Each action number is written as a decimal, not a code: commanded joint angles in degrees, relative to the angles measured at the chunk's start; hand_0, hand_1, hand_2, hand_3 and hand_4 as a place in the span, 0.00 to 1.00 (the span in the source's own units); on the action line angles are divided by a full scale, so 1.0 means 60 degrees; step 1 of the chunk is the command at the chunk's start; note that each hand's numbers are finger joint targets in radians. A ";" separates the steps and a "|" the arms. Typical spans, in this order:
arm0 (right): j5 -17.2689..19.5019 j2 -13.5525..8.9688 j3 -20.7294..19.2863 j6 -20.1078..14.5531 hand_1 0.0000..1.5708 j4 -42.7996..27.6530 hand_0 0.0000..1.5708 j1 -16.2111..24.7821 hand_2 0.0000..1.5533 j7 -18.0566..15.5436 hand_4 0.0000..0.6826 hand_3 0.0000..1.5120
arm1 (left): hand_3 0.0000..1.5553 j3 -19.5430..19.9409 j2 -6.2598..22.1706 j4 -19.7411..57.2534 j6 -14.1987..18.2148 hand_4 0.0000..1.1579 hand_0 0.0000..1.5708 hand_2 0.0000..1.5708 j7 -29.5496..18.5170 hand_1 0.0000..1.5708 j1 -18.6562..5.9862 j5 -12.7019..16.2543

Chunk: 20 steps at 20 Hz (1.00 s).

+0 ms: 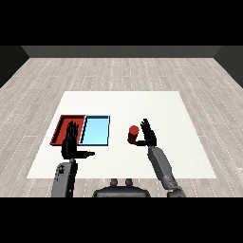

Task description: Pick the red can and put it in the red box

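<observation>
The red can (133, 133) stands upright on the white table, right of the trays. My right hand (148, 134) is just to its right, fingers straight and open, with the thumb reaching toward the can's base. The red tray (62, 122) lies at the left with nothing in it that I can see. My left hand (71, 141) hovers open over the red tray's near right corner, fingers pointing up and thumb stuck out to the right.
A light blue tray (96, 130) lies right beside the red tray, between it and the can. The white table (156, 104) stretches behind and to the right of the can. Grey wood floor surrounds the table.
</observation>
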 commanded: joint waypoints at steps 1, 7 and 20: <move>0.0095 0.0003 -0.0013 0.0005 0.00 -0.0547 0.00 0.0127 0.00 0.0698 0.00 0.00 | 0.00 0.0152 0.0100 0.0123 -0.0354 0.00 0.00 0.00 -0.0196 0.00 0.0095 0.0286; -0.0250 0.0019 0.0143 -0.0355 0.00 0.0754 0.00 -0.0762 0.00 0.0250 0.00 0.00 | 0.00 0.0094 0.0096 0.0354 -0.0138 0.00 0.00 0.00 -0.0049 0.00 -0.0450 0.0067; -0.0942 0.0018 0.0914 -0.0854 0.00 0.2253 0.00 -0.1589 0.00 -0.0787 0.00 0.00 | 0.00 0.0400 0.0104 0.1154 0.0151 0.00 0.00 0.00 -0.0017 0.00 -0.1231 0.0081</move>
